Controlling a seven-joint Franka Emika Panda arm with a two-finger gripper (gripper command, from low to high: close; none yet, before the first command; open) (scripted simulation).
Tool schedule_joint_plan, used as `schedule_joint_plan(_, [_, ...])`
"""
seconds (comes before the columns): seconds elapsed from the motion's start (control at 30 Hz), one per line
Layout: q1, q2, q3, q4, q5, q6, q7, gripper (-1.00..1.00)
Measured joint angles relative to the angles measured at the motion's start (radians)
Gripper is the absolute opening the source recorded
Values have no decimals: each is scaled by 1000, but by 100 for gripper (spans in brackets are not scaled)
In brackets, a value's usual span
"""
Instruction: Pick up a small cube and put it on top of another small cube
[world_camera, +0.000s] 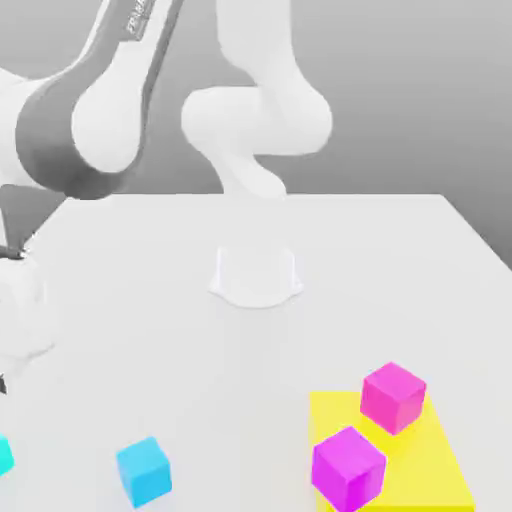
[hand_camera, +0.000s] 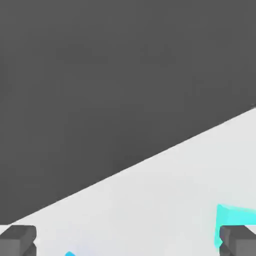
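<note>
Exterior view is showing the small cube (world_camera: 4, 456) sitting at the lower left edge of the frame on the desk (world_camera: 250, 350), left of the sky-blue cube (world_camera: 144, 471); hand view is showing the fingers (hand_camera: 18, 240) standing wide apart, holding nothing; arm lettering is unreadable

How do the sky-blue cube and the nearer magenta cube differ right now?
Colour: the sky-blue cube is light blue, the nearer magenta cube is pink-purple.
Support: the sky-blue cube sits on the bare white table; the magenta cube rests on the yellow mat.
Neighbours: the sky-blue cube stands apart, while the magenta cube has a second magenta cube close behind it.
Shared: both look plain and resting flat.
</note>
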Motion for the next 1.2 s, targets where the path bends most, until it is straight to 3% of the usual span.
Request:
schedule_joint_plan(0.13, [-51,133,-25,8,4,40,-15,0])
schedule_joint_plan(0.27, [-114,276,32,39,67,131,-63,0])
schedule_joint_plan(0.3, [-128,306,49,47,84,152,-75,-100])
schedule_joint_plan(0.5, [-136,321,58,51,93,162,-82,-100])
schedule_joint_plan(0.67, [-74,186,-13,13,12,66,-27,-100])
schedule_joint_plan(1.07, [244,-163,230,-192,-176,-57,-140,-100])
schedule_joint_plan(1.2, [464,-310,335,-272,-257,-105,-193,-100])
